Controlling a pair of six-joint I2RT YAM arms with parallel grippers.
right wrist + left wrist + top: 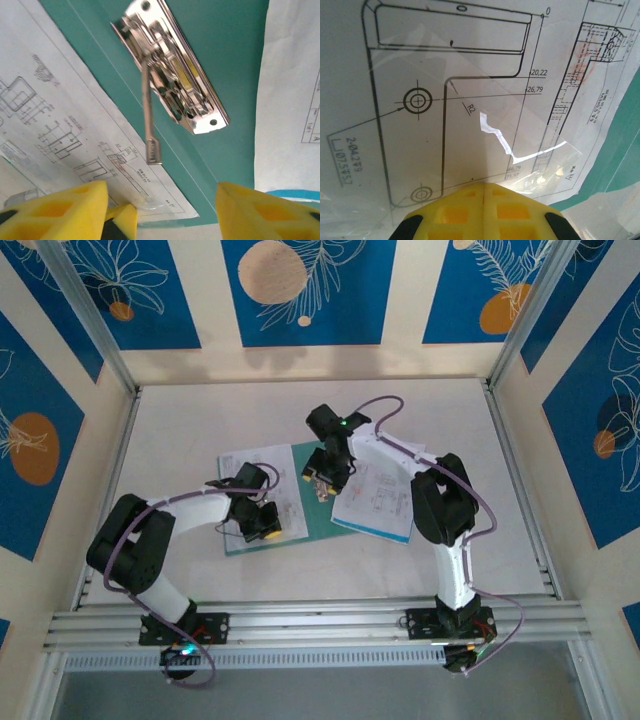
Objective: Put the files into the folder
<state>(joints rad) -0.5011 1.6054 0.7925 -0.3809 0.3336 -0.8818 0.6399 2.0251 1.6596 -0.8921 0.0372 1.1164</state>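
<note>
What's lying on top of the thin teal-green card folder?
A shiny metal spring clip and white printed drawing sheets overlapping two of its sides; the folder surface beneath them is hidden.

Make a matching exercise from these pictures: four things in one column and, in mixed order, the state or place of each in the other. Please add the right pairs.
Things:
1. left hand
2. right hand
3. metal clip
4. cyan-blue sheet

States or places:
A. lies under white paper, with an edge showing
B. fingers apart
C. fingers shut together
D. sits on the teal-green folder

Pairs: 1-C, 2-B, 3-D, 4-A
</note>
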